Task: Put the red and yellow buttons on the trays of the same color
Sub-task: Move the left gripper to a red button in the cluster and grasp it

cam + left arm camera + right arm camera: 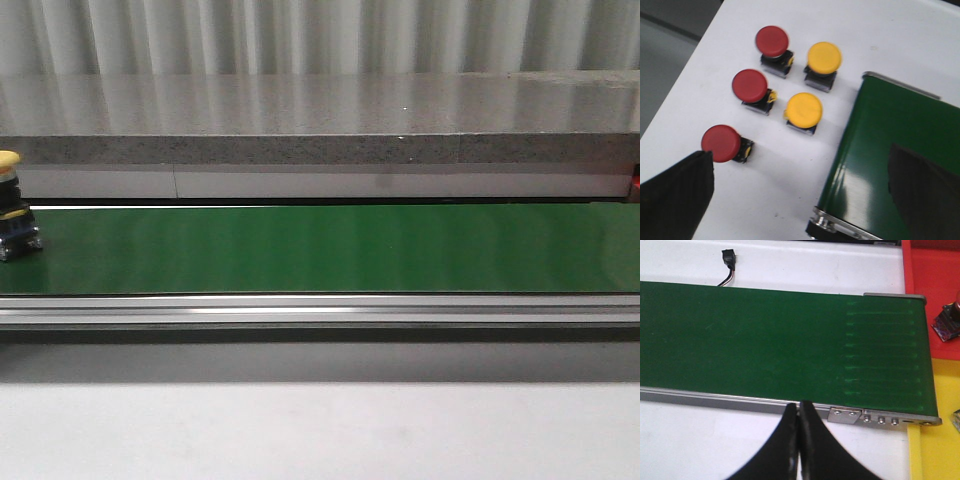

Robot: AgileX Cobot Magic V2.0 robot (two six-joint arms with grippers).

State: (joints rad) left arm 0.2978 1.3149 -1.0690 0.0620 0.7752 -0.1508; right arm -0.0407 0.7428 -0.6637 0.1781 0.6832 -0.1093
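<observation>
Setting: white table (765, 200) with a green conveyor belt (320, 250) across it, grey stone ledge and corrugated wall behind.
Buttons on table: three red buttons (749, 85) and two yellow buttons (804, 110) are seen grouped beside the belt end, left wrist view.
Button on belt: one yellow button on belt (12, 205) is seen upright at the far left edge, front view.
Trays: red tray (935, 275) and yellow tray (937, 440) sit just past the belt's other end; a part is already lying in the red one.
Left gripper (805, 195): fingers spread wide, nothing held.
Right gripper (799, 440): fingers pressed together, empty, parked at the belt's near rail.
Step judged: the belt-borne yellow button is awaited at the tray end.
Tip: right fingers should be opened before arrival, the body gripped below the cap, colour checked before release.
</observation>
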